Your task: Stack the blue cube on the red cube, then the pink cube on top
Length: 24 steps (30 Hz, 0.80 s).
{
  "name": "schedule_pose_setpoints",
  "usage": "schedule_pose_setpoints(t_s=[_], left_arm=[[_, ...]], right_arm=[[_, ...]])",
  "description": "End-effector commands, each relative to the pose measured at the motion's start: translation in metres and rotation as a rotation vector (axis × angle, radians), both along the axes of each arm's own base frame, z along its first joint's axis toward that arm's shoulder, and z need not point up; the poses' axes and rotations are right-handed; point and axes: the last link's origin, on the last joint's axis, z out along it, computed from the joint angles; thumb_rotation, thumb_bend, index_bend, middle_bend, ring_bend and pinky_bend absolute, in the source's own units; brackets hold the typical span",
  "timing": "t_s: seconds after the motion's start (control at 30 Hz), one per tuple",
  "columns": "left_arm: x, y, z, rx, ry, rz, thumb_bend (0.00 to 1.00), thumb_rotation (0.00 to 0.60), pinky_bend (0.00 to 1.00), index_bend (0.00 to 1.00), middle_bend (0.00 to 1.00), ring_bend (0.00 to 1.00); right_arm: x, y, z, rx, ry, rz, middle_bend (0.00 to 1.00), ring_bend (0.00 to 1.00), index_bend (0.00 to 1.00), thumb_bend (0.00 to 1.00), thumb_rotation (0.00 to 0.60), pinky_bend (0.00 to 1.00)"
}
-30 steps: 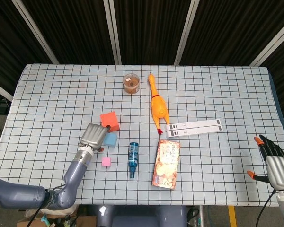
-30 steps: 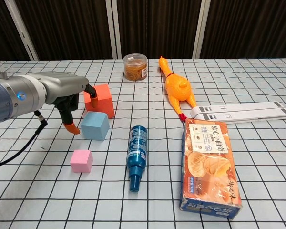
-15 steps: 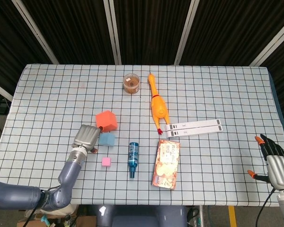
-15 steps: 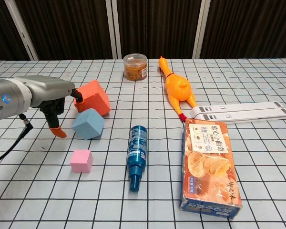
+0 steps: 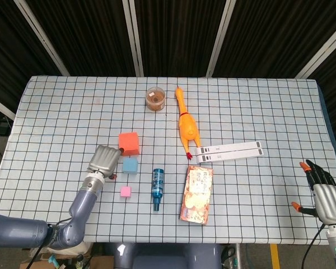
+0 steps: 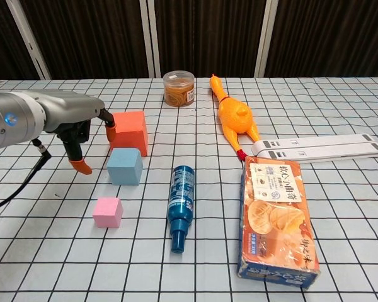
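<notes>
Checkered desk (image 5: pixel 61 112): left robot hand (image 6: pixel 82 129) spread, holding nothing, just beside blue cube (image 6: pixel 125 166); a careless sweep could knock red cube (image 6: pixel 129 131) away.

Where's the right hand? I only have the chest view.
Observer: The right hand is by the table's near right corner, fingers spread, holding nothing.
Operator: Are the blue and red cubes touching?
Observer: From above, a thin gap seems to separate the blue cube from the red cube.
Operator: And the left hand?
Observer: From above, the left hand sits just left of the blue cube, holding nothing.
</notes>
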Motion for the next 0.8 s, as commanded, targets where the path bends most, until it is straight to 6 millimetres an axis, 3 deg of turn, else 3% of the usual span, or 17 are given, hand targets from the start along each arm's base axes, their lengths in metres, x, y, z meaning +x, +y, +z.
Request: schedule_pose_setpoints(t_s=[0.03,0.4,0.8], left_arm=[[0.004,-0.001,0.001,0.001,0.021,-0.009,0.11,0.6,0.83,0.32,0.96,0.83],[-0.005,-0.006,0.002,-0.02,0.061,0.017,0.11,0.6,0.83,0.32,0.96,0.83],[-0.008,0.001,0.002,-0.001,0.037,0.022,0.12,0.6,0.83,0.33,0.96,0.83]], right_arm=[[0.0,0.0,0.001,0.0,-0.007,0.0,0.04,0.07,0.02,0.04,0.6,0.13],[-0.001,0.0,0.002,0.0,-0.012,-0.006,0.04,0.07,0.02,0.04,0.6,0.13],[0.0,0.0,0.001,-0.001,-0.016,-0.003,0.04,0.07,0.02,0.04,0.6,0.13]])
